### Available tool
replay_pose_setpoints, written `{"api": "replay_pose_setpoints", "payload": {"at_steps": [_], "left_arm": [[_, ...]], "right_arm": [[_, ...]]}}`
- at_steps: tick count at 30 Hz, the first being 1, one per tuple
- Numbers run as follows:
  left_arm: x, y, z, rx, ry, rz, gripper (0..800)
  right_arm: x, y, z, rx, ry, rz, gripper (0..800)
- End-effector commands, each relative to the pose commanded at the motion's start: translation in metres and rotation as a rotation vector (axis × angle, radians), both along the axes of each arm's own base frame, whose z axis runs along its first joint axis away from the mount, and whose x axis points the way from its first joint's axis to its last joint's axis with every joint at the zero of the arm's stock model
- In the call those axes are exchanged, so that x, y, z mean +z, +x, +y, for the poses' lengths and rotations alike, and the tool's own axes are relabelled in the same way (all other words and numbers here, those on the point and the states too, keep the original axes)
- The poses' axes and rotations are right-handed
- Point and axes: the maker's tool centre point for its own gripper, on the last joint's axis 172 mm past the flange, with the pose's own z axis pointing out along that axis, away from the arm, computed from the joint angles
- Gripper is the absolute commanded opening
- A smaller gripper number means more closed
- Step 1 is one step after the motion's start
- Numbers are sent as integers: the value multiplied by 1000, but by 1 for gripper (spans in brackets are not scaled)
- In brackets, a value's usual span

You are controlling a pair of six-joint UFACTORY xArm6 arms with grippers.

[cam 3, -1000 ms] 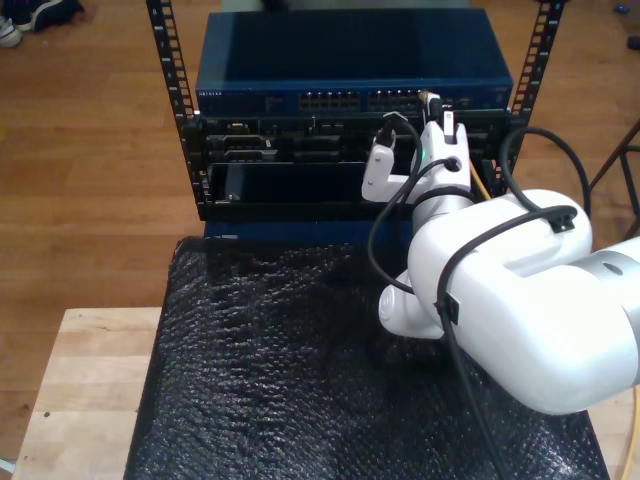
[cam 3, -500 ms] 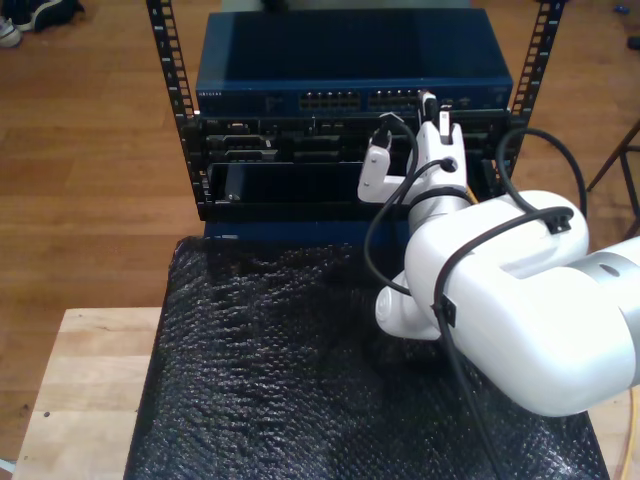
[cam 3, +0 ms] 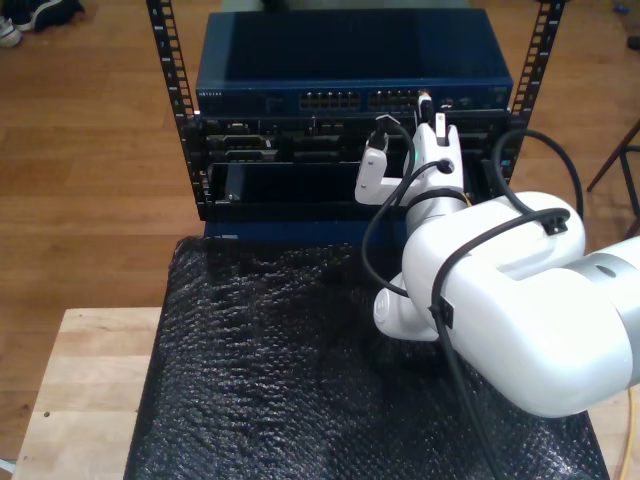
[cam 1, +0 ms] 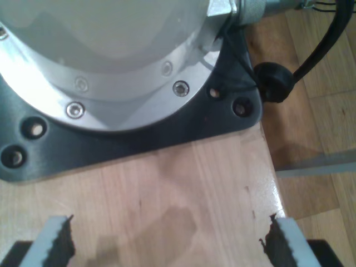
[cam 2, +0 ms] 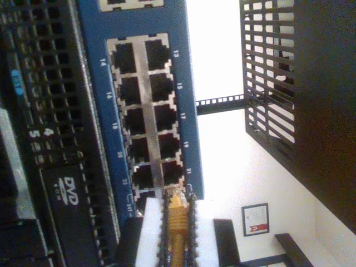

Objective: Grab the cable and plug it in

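My second hand [cam 2: 177, 233] is clamped on the cable [cam 2: 176, 219], its two serrated fingers [cam 2: 162, 233] pressing the yellow-orange boot from either side; the clear plug at the cable's tip sits just short of the blue network switch [cam 2: 183, 83], level with the last ports of the double row (numbers 21 and 22 are printed beside them), though whether it touches a port I cannot tell. Below the switch's face lies a black perforated panel [cam 2: 50, 111] bearing a DVD logo.

In the exterior view the second arm [cam 3: 500, 310] reaches to the switch [cam 3: 350, 60] in the black rack [cam 3: 170, 70], the second hand [cam 3: 428, 105] at the switch's port row towards the exterior view's right; before the rack lies a sheet of black bubble wrap [cam 3: 270, 370] over a wooden worktop [cam 3: 80, 390].

My first hand [cam 1: 169, 242] stands open, its toothed fingers [cam 1: 55, 239] wide apart over bare wood [cam 1: 183, 194], near a robot arm's base plate [cam 1: 111, 139]; it grips nothing.
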Motion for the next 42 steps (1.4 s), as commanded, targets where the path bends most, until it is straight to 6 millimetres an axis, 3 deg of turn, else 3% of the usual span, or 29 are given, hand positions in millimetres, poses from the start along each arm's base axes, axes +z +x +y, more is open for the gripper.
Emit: {"api": "replay_pose_setpoints", "payload": {"at_steps": [5,17,32,36,40,42], "left_arm": [[0,0,0,0,0,0,800],[0,0,0,0,0,0,800],[0,0,0,0,0,0,800],[0,0,0,0,0,0,800],[0,0,0,0,0,0,800],[0,0,0,0,0,0,800]], "right_arm": [[-3,1,0,1,2,11,0],[13,6,2,2,16,-21,0],[1,11,-5,-3,16,16,0],[1,11,-8,-5,17,22,180],[6,11,-8,-2,42,14,254],[20,9,-7,4,75,-2,272]]}}
